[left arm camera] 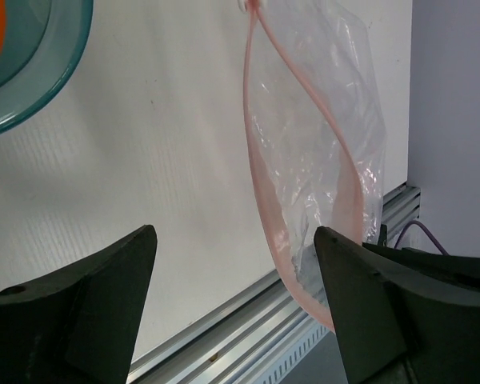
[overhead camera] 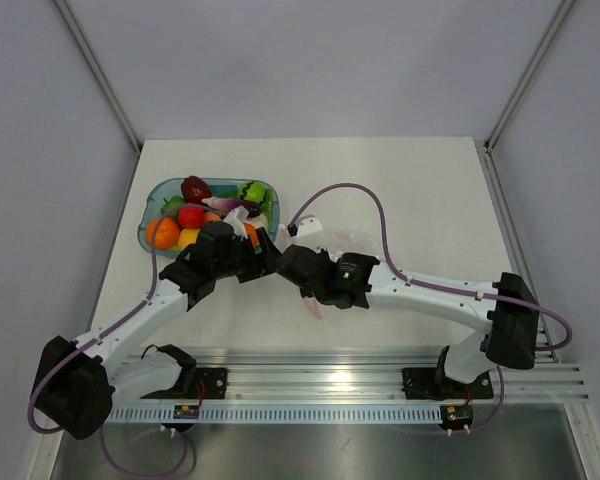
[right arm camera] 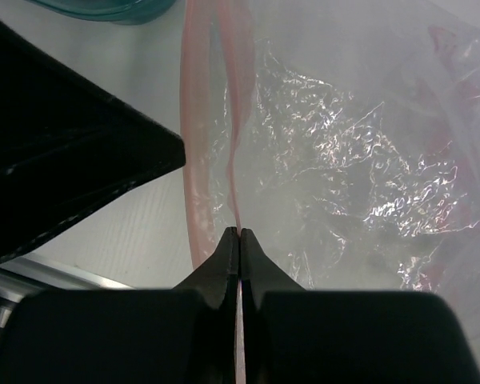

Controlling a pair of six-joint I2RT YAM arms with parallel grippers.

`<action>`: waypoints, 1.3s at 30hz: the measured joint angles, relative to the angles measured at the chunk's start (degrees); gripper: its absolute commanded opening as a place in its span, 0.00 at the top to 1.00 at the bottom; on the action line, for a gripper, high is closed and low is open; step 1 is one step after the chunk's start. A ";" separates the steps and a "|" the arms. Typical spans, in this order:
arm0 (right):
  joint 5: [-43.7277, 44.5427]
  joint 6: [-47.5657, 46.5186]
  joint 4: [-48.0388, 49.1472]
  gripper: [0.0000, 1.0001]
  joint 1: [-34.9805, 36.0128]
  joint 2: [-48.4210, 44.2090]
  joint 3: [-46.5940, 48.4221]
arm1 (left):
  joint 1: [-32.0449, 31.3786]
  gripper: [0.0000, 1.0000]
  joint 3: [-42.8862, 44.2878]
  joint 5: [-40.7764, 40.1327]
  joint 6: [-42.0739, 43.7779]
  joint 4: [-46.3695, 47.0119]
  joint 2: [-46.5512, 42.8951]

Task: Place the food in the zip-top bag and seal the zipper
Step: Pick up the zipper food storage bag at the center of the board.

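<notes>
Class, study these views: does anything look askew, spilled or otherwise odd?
Nothing is spilled. The zip-top bag is crumpled, its zipper bowed open with one strip pinched in the right tool; the food sits in the teal tray.

food (overhead camera: pixel 190 216) in tray (overhead camera: pixel 158 192) at left, zip-top bag (left arm camera: pixel 328 120) right of it

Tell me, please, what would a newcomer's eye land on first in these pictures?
Probably the teal tray at the far left of the table, heaped with bright toy food. Next comes the clear bag at mid-table, its pink strip pinched in the shut right gripper so the mouth gapes. The left gripper hangs open and empty near that mouth.
</notes>
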 measured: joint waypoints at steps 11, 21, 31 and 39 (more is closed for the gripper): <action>-2.05 1.95 0.63 1.00 -0.04 -0.85 -0.24 | -4.15 0.27 -0.46 -0.83 -2.12 7.63 8.28; 0.22 2.34 -2.97 1.00 -1.84 -2.62 -0.09 | -7.43 0.89 4.00 -2.64 -2.25 6.16 15.37; 8.07 -4.37 -11.04 1.00 -8.98 -5.90 13.40 | -7.41 1.00 27.34 -4.44 4.11 -9.42 15.96; 17.18 -13.27 -11.50 1.00 -11.76 -10.58 23.34 | -7.41 1.00 43.17 -5.35 9.57 -15.19 19.21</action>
